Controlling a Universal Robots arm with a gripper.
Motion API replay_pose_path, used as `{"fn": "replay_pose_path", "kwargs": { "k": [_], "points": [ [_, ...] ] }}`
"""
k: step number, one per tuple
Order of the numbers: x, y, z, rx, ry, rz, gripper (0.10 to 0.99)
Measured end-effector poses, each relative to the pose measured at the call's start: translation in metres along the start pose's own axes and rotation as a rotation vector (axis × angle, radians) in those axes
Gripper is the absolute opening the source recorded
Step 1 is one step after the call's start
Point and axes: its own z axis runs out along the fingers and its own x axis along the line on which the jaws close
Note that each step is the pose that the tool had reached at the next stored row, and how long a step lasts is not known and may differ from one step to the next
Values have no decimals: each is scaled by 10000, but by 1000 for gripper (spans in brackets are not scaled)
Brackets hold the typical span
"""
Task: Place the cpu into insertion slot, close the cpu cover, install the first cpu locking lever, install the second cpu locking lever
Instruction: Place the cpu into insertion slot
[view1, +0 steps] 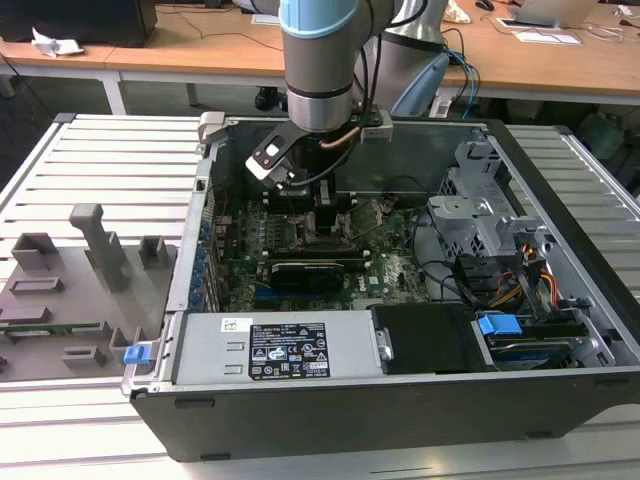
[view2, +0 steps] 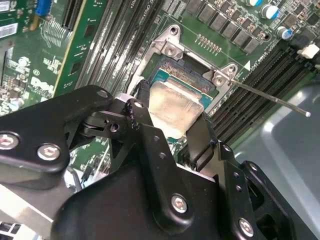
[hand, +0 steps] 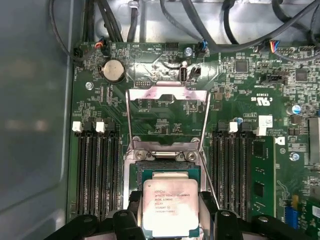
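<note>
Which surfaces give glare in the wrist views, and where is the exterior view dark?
Second wrist view: the cpu glares white; first wrist view: the raised cpu cover reflects pinkish light; exterior view: the motherboard beneath the arm lies in shadow.

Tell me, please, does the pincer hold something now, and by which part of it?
The pincer holds the cpu by two opposite side edges, at the insertion slot.

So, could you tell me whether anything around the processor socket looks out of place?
Nothing looks damaged or askew. The square silver-faced cpu sits squarely between the black gripper's fingers over the square black insertion slot, and the thin silver cpu cover frame is flipped open.
</note>
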Motion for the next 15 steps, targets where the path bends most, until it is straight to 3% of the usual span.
{"fn": "replay_pose_path", "kwargs": {
  "k": [5,15],
  "points": [
    [1,-6,76,-1,-11,128,537],
    [11,-5,108,6,-19,233,537]
  ]
}}
